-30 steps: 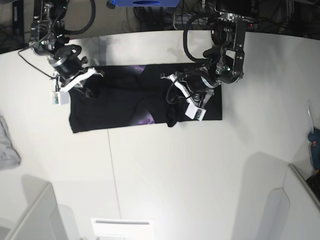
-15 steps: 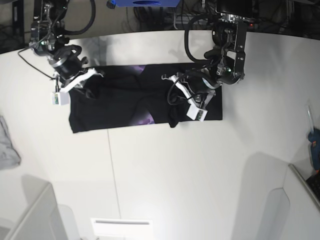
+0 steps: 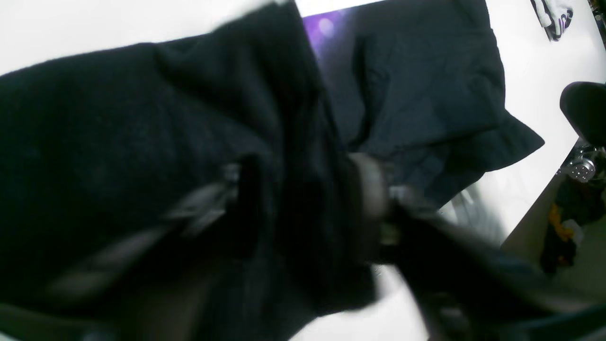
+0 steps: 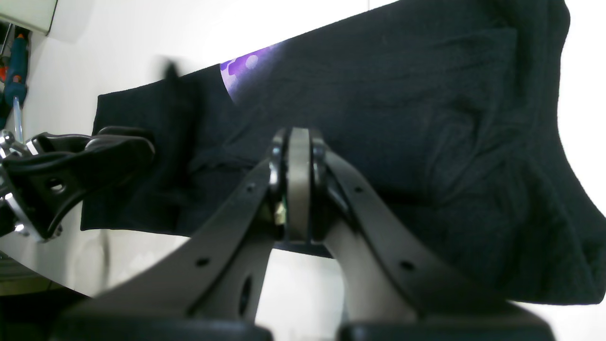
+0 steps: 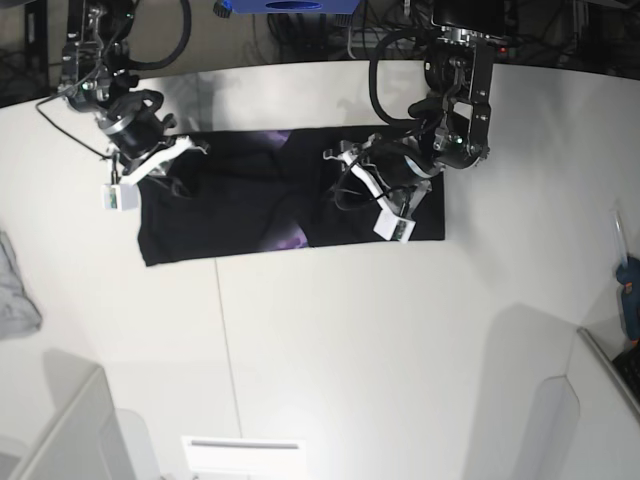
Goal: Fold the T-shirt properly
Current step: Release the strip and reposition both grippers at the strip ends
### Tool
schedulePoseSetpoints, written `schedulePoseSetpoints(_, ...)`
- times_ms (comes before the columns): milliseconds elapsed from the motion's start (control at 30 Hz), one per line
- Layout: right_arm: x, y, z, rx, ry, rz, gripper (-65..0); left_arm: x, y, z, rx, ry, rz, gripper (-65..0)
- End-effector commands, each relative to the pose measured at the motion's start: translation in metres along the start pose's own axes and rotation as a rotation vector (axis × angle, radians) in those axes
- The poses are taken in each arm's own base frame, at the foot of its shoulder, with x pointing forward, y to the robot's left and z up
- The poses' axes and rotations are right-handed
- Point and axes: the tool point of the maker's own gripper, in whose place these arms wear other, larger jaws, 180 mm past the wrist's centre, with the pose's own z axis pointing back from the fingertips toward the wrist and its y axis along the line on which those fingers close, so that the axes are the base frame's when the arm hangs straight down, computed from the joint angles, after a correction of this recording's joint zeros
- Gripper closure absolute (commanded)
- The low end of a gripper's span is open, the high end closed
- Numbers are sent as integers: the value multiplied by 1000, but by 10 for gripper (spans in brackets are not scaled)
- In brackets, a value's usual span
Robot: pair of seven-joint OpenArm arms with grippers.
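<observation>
Left gripper (image 3: 305, 166) has let go of the T-shirt (image 5: 240, 200), looks like: its fingers are spread apart over the black fabric, pretty blurry in its own wrist cam. Half a second ago that bit of shirt was still bunched up under the fingers, with a little lump poking out past the bottom edge in the base view. Now the lump's gone and the folded-in part has dropped flatter, its edge shifted over toward the purple print (image 5: 290, 237), so more of the shirt's middle is covered. Right gripper (image 4: 299, 135) is clenched shut, hanging over the other half of the shirt, and as far as I can tell it hasn't budged. Shirt itself is lying in a long black strip across the white table (image 5: 300, 350), running under both arms, with just small patches of the print peeking out along the upper and lower edges in the base view.
</observation>
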Motion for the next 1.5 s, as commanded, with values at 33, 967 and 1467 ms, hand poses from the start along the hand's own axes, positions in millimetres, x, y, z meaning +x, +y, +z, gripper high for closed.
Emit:
schedulePoseSetpoints(33,12,3,2,13,-41,10,0,21,-9,0,-29,-55,-19,-400)
schedulePoseSetpoints(967,56,-100,-26,-151,114,-205,-476,-15,158,158,474,-234,6,0)
schedulePoseSetpoints(1467,17,-118,-36,-93,243,-128,-476,-31,156,129,370,-189,8,0)
